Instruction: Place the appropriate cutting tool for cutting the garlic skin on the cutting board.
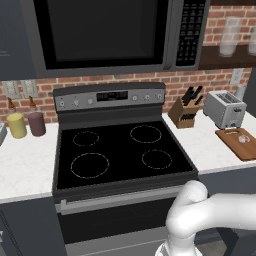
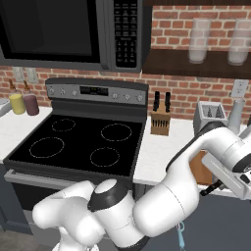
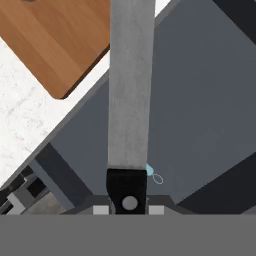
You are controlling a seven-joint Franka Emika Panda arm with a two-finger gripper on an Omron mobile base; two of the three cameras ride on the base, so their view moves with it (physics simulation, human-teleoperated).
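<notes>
The left base view gives the cutting board [image 1: 239, 143] cut off by the picture's right edge: it lies at the right end of the white surface [image 1: 200, 137], close to the front edge, just in front of the silver toaster [image 1: 224, 109], with the garlic [image 1: 244, 139] resting on its far half. The knife block [image 1: 183, 113] stands at the back, between stove [image 1: 120, 150] and toaster.

In the right base view the arm covers most of the board; only a brown strip shows beside the forearm. That view adds a separate teal thing, hanging low in front of the dark cabinet, below the surface's front edge.

In the hand view the claw [image 3: 128, 192] is closed around the cutting tool's black handle, the long grey blade reaching out beyond; a bit of teal peeks beside the fingertip. A corner of the board lies at upper left.
</notes>
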